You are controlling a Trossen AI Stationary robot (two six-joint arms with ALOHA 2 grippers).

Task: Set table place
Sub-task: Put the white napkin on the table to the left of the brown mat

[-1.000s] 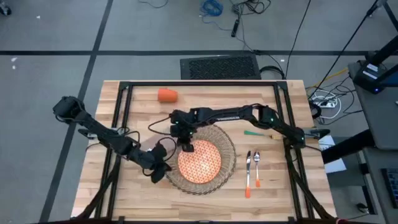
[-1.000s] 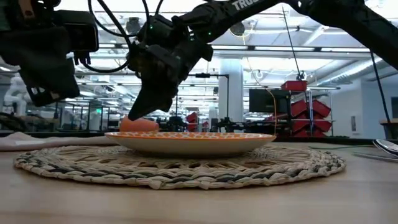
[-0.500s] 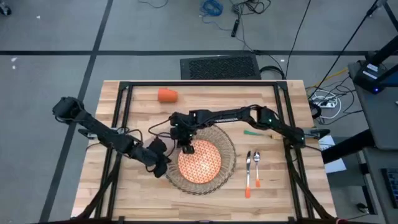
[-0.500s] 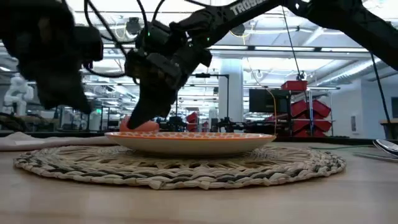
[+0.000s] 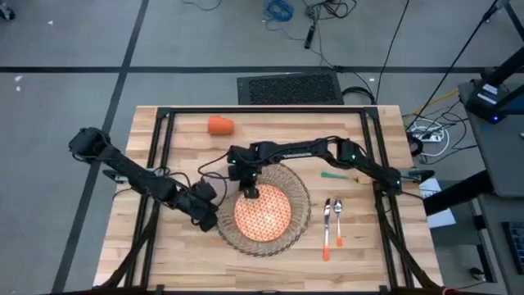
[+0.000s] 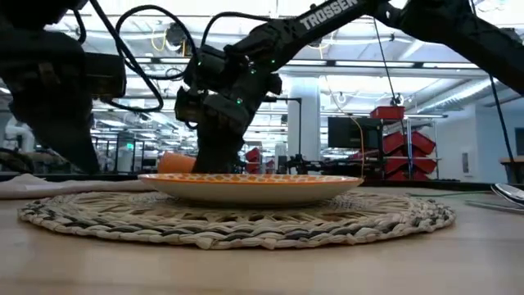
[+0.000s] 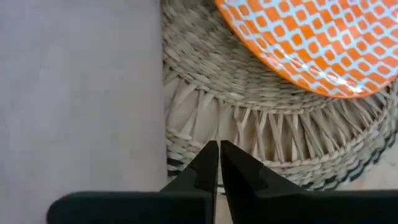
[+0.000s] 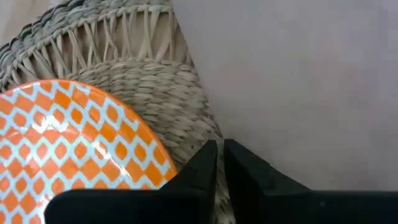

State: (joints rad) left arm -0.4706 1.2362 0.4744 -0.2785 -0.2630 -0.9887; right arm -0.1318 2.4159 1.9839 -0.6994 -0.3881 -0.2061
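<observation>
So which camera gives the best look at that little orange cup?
The high view: the orange cup lies clear on its side near the table's far edge. The low view shows only a sliver behind the plate. Neither wrist view shows it.

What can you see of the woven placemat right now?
The placemat is round, woven of pale straw-like fibre with an open looped border flecked dark. It lies flat on the table, near the centre. The orange-patterned plate sits on its middle. A pale napkin covers its left edge. The left gripper hovers, shut, over that edge; the right gripper, shut, is at the plate's far rim.
</observation>
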